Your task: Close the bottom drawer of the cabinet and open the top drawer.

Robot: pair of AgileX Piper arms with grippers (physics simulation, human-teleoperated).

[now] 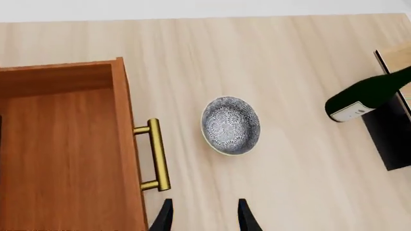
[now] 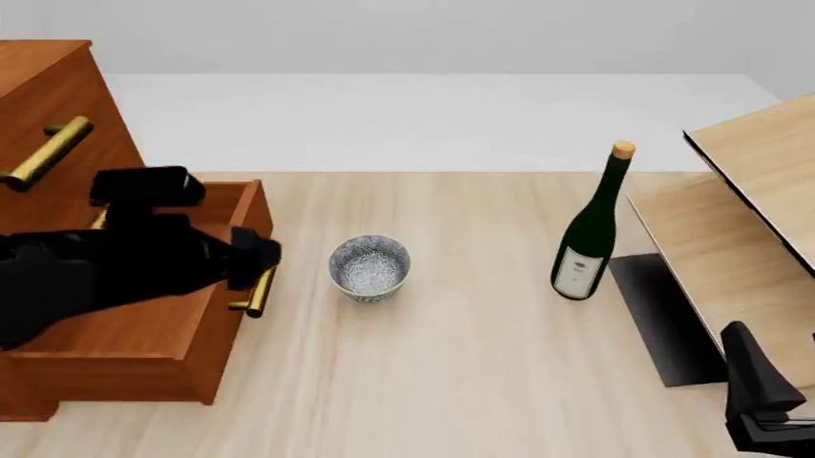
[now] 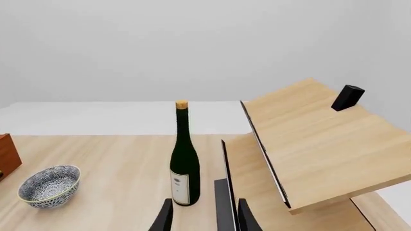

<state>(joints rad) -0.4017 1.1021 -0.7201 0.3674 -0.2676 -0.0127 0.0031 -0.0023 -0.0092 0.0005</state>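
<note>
left gripper (image 1: 202,217) beside bottom drawer (image 1: 64,154) handle

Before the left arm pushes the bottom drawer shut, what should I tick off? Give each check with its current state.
1. Bottom drawer pulled out and needing closing: ok, it stands open.
2. Left gripper open: ok, its fingertips are spread, nothing between them.
3. Left gripper lined up on the drawer handle: not ok, the handle sits off to one side of the fingers.
4. Bowl clear of the drawer front: ok, it stands apart on the table.
5. Top drawer shut: ok, it sits flush with the cabinet.
6. Right gripper out of the way: ok, near the bottle, far from the cabinet.
</note>
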